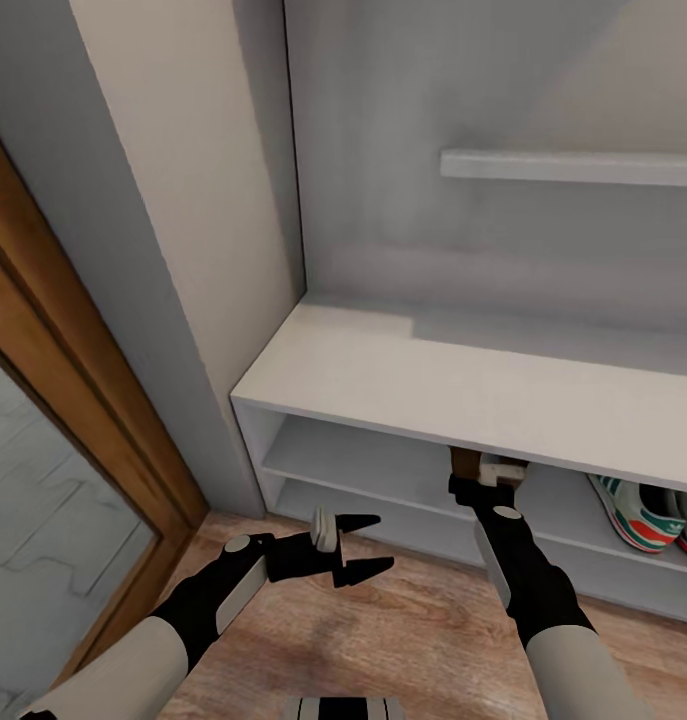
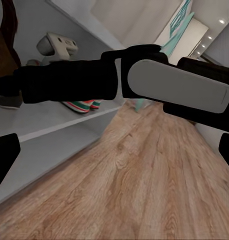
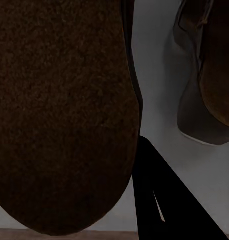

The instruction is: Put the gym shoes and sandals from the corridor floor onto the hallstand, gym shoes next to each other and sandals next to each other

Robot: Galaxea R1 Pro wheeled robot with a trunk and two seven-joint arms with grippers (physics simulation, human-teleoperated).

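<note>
Dark brown sandal, seemingly gripped by right claw; left claw open.

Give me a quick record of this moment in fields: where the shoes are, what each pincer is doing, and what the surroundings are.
gym shoes: pair of sneakers side by side on the hallstand upper open shelf
sandal: brown sandal at the right pincer, under the bench top
second sandal: lying on the same shelf beside it
left pincer: open, empty, above the wood floor
right pincer state: closed on the brown sandal
</note>
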